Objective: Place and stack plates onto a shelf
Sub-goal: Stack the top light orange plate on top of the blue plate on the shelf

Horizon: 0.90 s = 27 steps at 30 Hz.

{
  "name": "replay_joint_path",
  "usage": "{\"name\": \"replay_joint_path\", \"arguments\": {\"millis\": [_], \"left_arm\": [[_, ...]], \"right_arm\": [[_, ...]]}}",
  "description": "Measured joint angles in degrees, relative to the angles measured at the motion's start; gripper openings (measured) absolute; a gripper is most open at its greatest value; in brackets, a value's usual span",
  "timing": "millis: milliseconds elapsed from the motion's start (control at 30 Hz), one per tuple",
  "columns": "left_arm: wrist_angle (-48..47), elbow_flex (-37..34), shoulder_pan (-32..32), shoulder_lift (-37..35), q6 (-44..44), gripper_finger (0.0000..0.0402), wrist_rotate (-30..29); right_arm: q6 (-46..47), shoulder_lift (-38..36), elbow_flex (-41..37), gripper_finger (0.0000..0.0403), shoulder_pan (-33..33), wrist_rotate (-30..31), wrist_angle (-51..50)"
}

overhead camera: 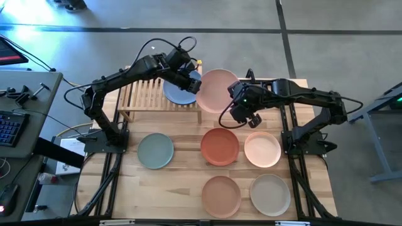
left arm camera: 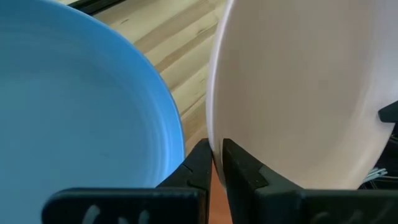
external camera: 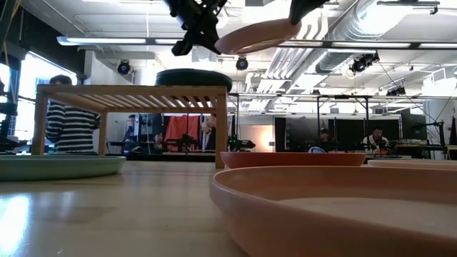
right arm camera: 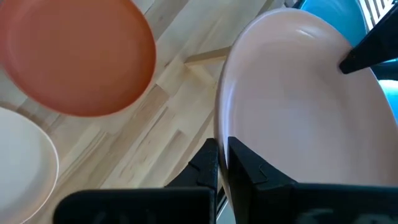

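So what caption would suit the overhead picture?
Both grippers, left and right, hold a pink plate beside the blue plate on the wooden shelf.

Beyond your table lies a grey concrete floor (overhead camera: pixel 188 16) crossed by dark seams. To your left in the high view stands a grey desk (overhead camera: pixel 28 113) carrying a keyboard (overhead camera: pixel 7 129) and loose clamps. Looking level across the tabletop, you see a wide workshop with white ceiling ducts (external camera: pixel 343 39), long strip lights (external camera: pixel 107 41) and black spot lamps hung from the ceiling. A bright window (external camera: pixel 28 93) glows at the left edge. A person in a striped top (external camera: pixel 70 121) sits nearby, and other people sit at benches (external camera: pixel 371 139) far back.
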Motion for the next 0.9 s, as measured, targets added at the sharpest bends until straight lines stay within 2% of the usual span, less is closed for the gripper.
{"name": "replay_joint_path", "arguments": {"millis": [133,533,900], "left_arm": [[-0.2,0.0,0.1,0.0,0.0,0.0013,0.0],[-1.6,0.1,3.0,0.0,2.4,0.001,1.6],[-10.0,5.5,7.0,-0.1,5.5,0.001,1.8]], "right_arm": [[0.9,0.0,0.0,0.0014,0.0,0.3,0.5],[8.0,-0.2,0.0,0.0109,-0.1,5.2,-0.2],[10.9,-1.2,0.0,0.0119,-0.1,6.8,-1.0]]}}
